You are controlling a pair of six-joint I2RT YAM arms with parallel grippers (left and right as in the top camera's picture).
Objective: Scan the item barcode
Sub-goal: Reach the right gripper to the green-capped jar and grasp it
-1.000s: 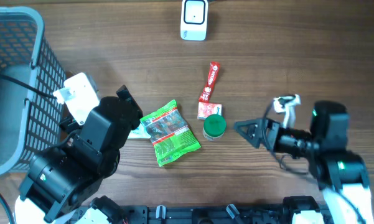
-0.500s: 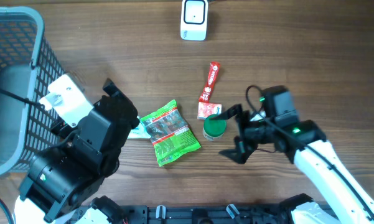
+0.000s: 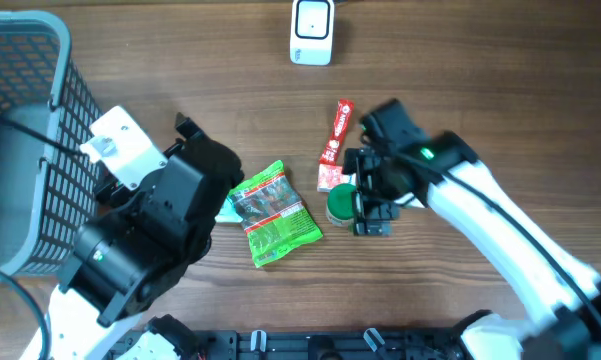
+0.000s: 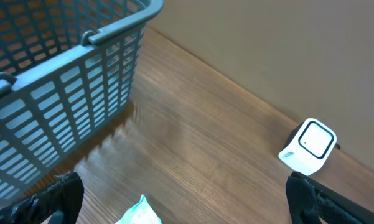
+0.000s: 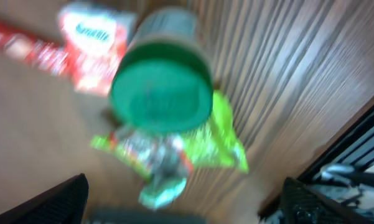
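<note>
Right gripper [image 3: 363,195] has swung in from just right of the jar and now sits over the green-lidded jar [image 3: 340,205] mid-table, jaws wide, nothing held. Left gripper [image 4: 188,208] wide, empty. Likely grab next, then scanner [image 3: 312,32] at far edge

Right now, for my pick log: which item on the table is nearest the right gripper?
The green-lidded jar, right beside the open right gripper; the green packet and red sachets lie farther away.

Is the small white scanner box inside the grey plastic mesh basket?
No, the white scanner stands on the wooden table, well apart from the grey basket.
</note>
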